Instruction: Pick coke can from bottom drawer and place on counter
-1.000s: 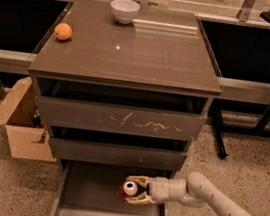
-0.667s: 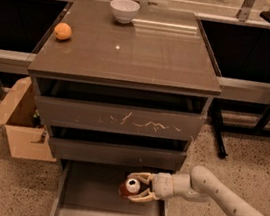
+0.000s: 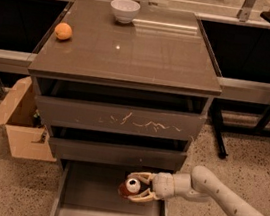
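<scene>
The bottom drawer (image 3: 89, 194) is lying open, its front running off the lower edge of the view. Over it the gripper (image 3: 137, 186) is clasping the coke can (image 3: 130, 186) between both fingers, silver top facing the camera. Its lettering cannot be made out. Beyond, the counter (image 3: 133, 54) is carrying an orange (image 3: 63, 31) and a white bowl (image 3: 125, 10).

We see a glossy dark grey-brown flat counter slab (image 3: 133, 49). At its left edge sits a round orange fruit (image 3: 63, 31), and at its back edge a white ceramic bowl (image 3: 124, 10). Below the counter, the grey-brown upper drawer front (image 3: 73, 113) carries pale scratch marks. Lowest, over the grey-brown bottom drawer (image 3: 91, 197), the cream-white two-finger gripper (image 3: 136, 186) clasps a small red coke can (image 3: 129, 187) with a silver top. Left of the counter, a tan cardboard box (image 3: 20, 131) stands on beige speckled floor (image 3: 247, 170).
</scene>
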Action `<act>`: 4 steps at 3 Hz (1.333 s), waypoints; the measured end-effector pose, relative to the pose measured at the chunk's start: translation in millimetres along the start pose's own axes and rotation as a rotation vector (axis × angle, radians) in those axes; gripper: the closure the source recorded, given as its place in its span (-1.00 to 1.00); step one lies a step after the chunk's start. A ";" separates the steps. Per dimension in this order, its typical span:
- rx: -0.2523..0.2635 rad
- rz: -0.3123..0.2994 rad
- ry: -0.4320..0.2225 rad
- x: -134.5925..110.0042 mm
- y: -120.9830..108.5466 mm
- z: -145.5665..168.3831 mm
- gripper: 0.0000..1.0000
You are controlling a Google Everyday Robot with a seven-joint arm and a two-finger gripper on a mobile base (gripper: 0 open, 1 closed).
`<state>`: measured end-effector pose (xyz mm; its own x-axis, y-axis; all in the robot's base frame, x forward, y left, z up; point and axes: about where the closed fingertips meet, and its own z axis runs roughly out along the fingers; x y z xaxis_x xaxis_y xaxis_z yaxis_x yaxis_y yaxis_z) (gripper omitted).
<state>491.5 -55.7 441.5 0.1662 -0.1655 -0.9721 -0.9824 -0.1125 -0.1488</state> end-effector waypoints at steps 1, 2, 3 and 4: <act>0.002 -0.022 0.044 -44.2 1.6 -10.6 1.00; 0.004 -0.050 0.103 -92.1 2.5 -21.7 1.00; 0.003 -0.076 0.158 -134.7 2.7 -28.3 1.00; -0.014 -0.145 0.240 -165.2 4.8 -29.0 1.00</act>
<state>461.8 -57.4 606.6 0.3215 -0.3737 -0.8700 -0.9461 -0.1651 -0.2787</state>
